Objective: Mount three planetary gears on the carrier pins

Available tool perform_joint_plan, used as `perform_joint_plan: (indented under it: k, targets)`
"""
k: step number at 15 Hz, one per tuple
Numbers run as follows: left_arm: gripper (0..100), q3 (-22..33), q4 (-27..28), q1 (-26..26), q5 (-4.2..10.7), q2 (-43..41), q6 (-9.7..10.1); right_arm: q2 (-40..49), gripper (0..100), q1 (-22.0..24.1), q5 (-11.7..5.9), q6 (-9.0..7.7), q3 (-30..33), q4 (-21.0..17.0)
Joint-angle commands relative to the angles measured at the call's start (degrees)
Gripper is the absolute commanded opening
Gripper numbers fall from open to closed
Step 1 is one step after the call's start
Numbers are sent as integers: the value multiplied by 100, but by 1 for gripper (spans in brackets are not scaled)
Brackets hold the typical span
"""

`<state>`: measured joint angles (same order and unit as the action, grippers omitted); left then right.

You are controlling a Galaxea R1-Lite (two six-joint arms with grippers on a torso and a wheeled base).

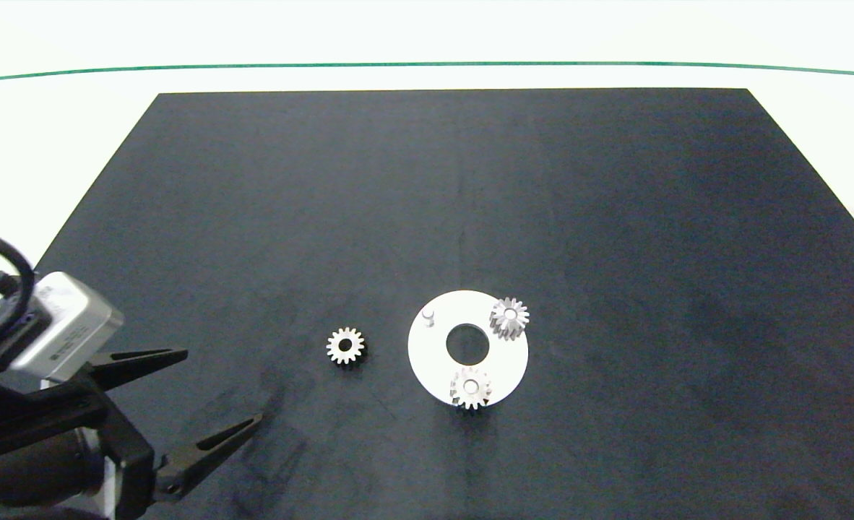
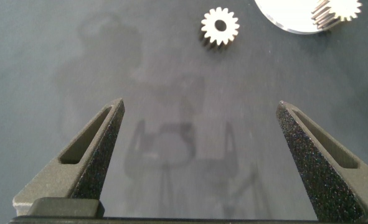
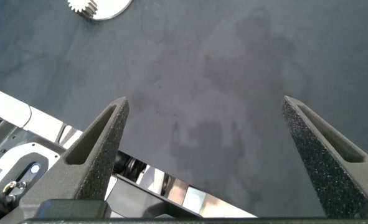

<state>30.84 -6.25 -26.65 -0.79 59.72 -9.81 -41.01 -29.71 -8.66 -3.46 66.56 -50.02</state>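
A white round disc [image 1: 434, 357] with a large centre hole lies on the black mat. Two silver gears sit on its pins: one at the far right rim [image 1: 509, 316], one at the near rim [image 1: 470, 387]. The third pin [image 1: 428, 315] stands bare at the disc's left. A loose gear [image 1: 345, 345] [image 2: 220, 26] lies flat on the mat left of the disc. My left gripper [image 1: 221, 390] [image 2: 199, 109] hovers open near the front left corner, short of the loose gear. My right gripper [image 3: 205, 106] is open over bare mat near the table's front edge, out of the head view.
The black mat [image 1: 615, 217] covers most of the white table. A green line [image 1: 427, 64] runs along the far side. The disc's rim [image 3: 112, 11] and one gear [image 3: 84, 6] show in the right wrist view.
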Motion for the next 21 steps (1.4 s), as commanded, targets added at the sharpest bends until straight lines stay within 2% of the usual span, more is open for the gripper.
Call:
perform_joint_plan:
  k: [1, 2, 5, 15, 16, 21]
  targets:
    - [100, -34, -816, -148, 378, 1244, -109, 128, 100, 27, -5, -14, -3, -26]
    - [100, -26, -957, -288, 536, 1349, -223, 128, 100, 27, -5, -14, -3, -26]
    - [100, 273, -965, -420, 651, 1630, -267, 163, 100, 27, -13, -41, 6, -26]
    - [100, 598, -1009, -438, 677, 2333, -249, 119, 100, 27, -13, -49, 15, 18]
    - [100, 677, -1036, -438, 747, 2500, -240, 111, 100, 27, -5, -49, 6, 18]
    - [100, 792, -1150, -499, 747, 2747, -223, 14, 100, 27, -5, -49, -12, 36]
